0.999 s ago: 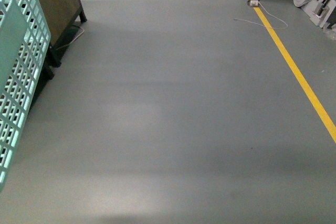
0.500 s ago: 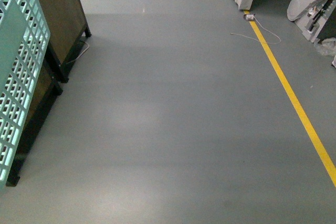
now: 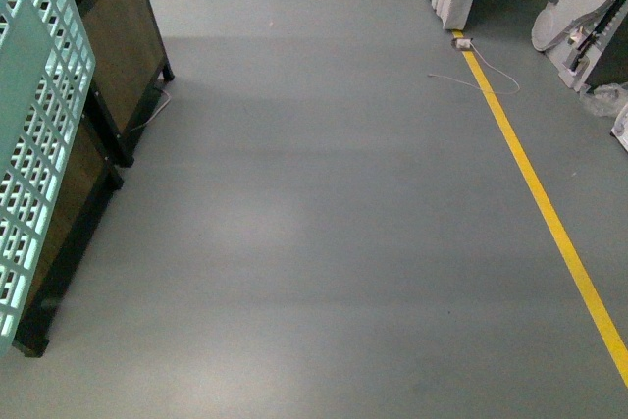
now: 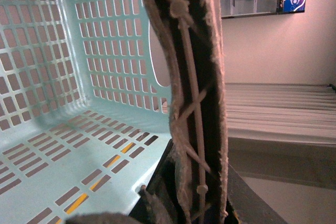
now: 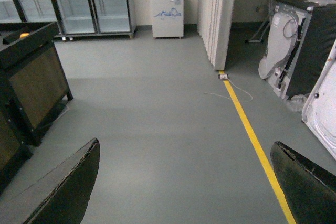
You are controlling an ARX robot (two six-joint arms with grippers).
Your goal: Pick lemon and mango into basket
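Note:
The pale teal basket hangs tilted at the far left of the front view, its slotted side facing me. In the left wrist view I look into its interior, which holds no fruit. My left gripper is shut on the basket's pale teal rim. My right gripper is open and empty above the grey floor, with one dark finger showing at each side. The lemon and the mango are out of view. A small yellow-orange thing lies on a dark stand, too small to identify.
Dark wooden stands line the left side. A yellow floor line runs along the right, with a white cable and plug near its far end. White appliances, a folding partition, glass-door fridges and a small freezer stand beyond.
The front view has drawn back and shifted. More of the dark stands shows at the left, and the yellow line and cable sit lower and further left. The basket stays at the left edge.

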